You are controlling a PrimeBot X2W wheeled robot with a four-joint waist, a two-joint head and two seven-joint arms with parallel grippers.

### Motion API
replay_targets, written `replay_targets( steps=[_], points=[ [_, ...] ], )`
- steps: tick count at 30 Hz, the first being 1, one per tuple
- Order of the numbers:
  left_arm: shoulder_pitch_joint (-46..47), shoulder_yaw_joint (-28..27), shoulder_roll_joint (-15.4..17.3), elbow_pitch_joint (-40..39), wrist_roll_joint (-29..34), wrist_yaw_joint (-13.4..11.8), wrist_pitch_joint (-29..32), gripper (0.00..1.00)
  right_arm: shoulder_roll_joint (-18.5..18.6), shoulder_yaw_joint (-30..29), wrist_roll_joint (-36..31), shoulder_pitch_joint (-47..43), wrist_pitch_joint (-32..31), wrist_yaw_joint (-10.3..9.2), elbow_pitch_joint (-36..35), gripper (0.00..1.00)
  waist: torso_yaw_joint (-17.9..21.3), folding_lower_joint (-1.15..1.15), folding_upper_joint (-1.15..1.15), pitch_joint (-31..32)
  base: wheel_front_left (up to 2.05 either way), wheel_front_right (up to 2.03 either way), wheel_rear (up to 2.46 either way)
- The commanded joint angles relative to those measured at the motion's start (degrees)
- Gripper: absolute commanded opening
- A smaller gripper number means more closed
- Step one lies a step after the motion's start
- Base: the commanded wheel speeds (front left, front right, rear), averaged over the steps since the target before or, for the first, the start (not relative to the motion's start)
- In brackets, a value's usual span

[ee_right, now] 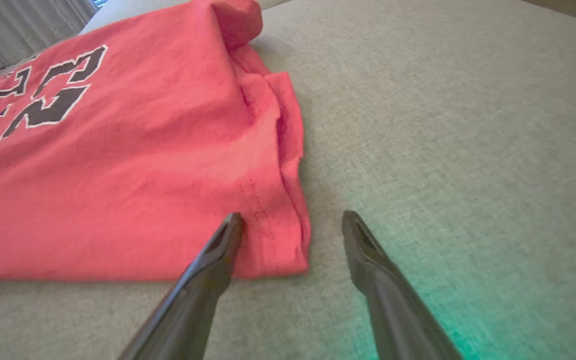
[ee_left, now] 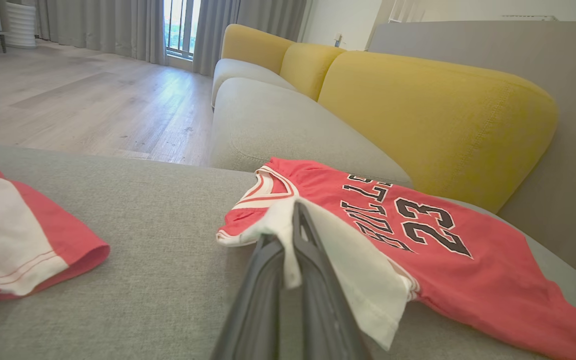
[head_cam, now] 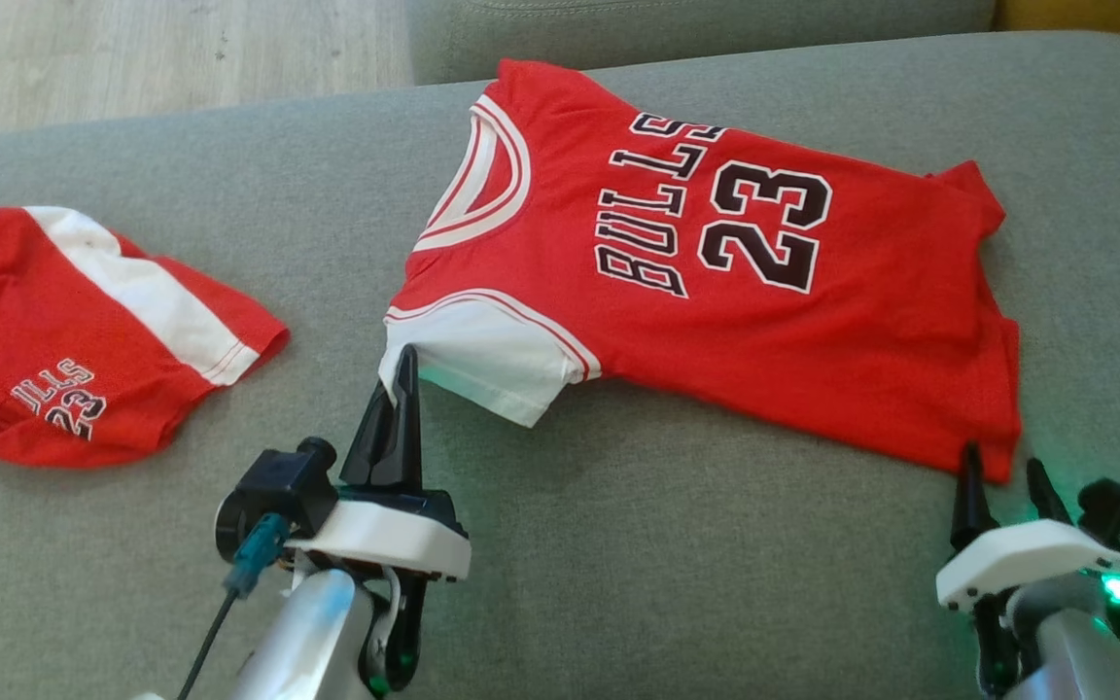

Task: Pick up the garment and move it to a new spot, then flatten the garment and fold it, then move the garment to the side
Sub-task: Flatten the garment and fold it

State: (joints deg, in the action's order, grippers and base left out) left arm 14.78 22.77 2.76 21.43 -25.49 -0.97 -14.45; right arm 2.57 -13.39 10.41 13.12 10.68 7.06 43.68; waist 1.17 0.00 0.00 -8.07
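A red jersey (head_cam: pixel 745 292) printed "BULLS 23" lies spread on the grey cushion, its collar toward the left and hem toward the right. My left gripper (head_cam: pixel 402 374) is shut on the jersey's white sleeve (head_cam: pixel 482 355); in the left wrist view the white sleeve (ee_left: pixel 318 235) drapes over the closed gripper (ee_left: pixel 295 220). My right gripper (head_cam: pixel 1002 467) stands open at the jersey's near hem corner (head_cam: pixel 993 447). In the right wrist view the open gripper (ee_right: pixel 293 225) straddles that hem corner (ee_right: pixel 283 240), with one finger over the cloth and the other over bare cushion.
Red shorts (head_cam: pixel 74 331) with a white stripe lie at the left of the grey cushion (head_cam: pixel 667 544). Wooden floor (head_cam: pixel 161 49) lies beyond the far edge. A yellow-backed sofa (ee_left: pixel 418 105) stands behind the jersey in the left wrist view.
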Motion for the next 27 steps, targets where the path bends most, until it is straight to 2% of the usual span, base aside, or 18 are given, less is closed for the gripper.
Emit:
replay_targets(
  steps=[1, 4, 5, 6, 7, 11, 13, 16, 21, 27],
  points=[
    [1.10, -2.17, 0.15, -2.07, 0.68, 0.38, -0.54, 0.00, 0.31, 2.00, 0.83, 2.31, 0.77, 0.43, 0.52, 1.00, -0.19, 0.00, 0.00, -0.18, 0.00, 0.00, 0.00],
    [1.17, -2.03, 0.14, -2.25, 0.34, 0.35, -0.54, 0.00, 0.31, 2.90, 1.46, 3.46, 0.84, 0.43, 3.15, 0.98, -0.35, 0.00, 0.00, -0.25, 0.00, 0.00, 0.00],
    [1.21, -2.08, 0.13, -2.27, 0.28, 0.24, -0.54, 0.00, 0.31, 3.11, 1.41, 3.79, 0.84, 0.43, 3.94, 0.83, -0.36, 0.00, 0.00, -0.24, 0.00, 0.00, 0.00],
    [1.23, -2.19, 0.13, -2.33, 0.22, 0.06, -0.54, 0.00, 0.31, 3.20, 1.35, 4.12, 0.94, 0.43, 4.60, 0.31, -0.34, 0.00, 0.00, -0.20, 0.00, 0.00, 0.00],
    [1.23, -2.31, 0.13, -2.38, 0.21, -0.12, -0.54, 0.00, 0.31, 3.43, 1.34, 4.45, 1.02, 0.43, 5.20, 0.00, -0.30, 0.00, 0.00, -0.13, 0.00, 0.00, 0.00],
    [1.06, -2.75, 0.13, -2.39, 0.37, -0.46, -0.54, 0.00, 0.31, 4.17, 1.83, 5.44, 1.34, 0.43, 6.29, 0.00, -0.01, 0.00, 0.00, 0.23, 0.00, 0.00, 0.00],
    [0.61, -3.43, 0.12, -2.61, -1.55, -0.40, -0.54, 0.00, 0.31, 5.13, 2.63, 6.03, 1.73, 0.43, 6.26, 0.00, 0.29, 0.00, 0.00, 0.71, 0.00, 0.00, 0.00],
    [0.81, -4.56, 0.12, -3.84, -1.76, -0.28, -0.54, 0.00, 0.31, 7.43, 4.08, 6.85, 2.39, 0.43, 4.33, 0.00, 0.72, 0.00, 0.00, 1.55, 0.00, 0.00, 0.00],
    [1.62, -8.19, 0.12, -7.26, -1.39, 0.29, -0.54, 0.00, 0.31, 9.78, 3.61, 8.06, 3.06, 0.43, -4.15, 0.00, 1.36, 0.00, 0.00, 3.55, 0.00, 0.00, 0.00],
    [5.15, -12.59, 0.12, -13.09, -1.68, 1.68, -0.54, 0.00, 0.43, 10.49, 1.11, 10.76, -0.24, 0.43, -19.71, 0.00, 2.00, 0.00, 0.00, 6.48, 0.00, 0.00, 0.00]
  ],
)
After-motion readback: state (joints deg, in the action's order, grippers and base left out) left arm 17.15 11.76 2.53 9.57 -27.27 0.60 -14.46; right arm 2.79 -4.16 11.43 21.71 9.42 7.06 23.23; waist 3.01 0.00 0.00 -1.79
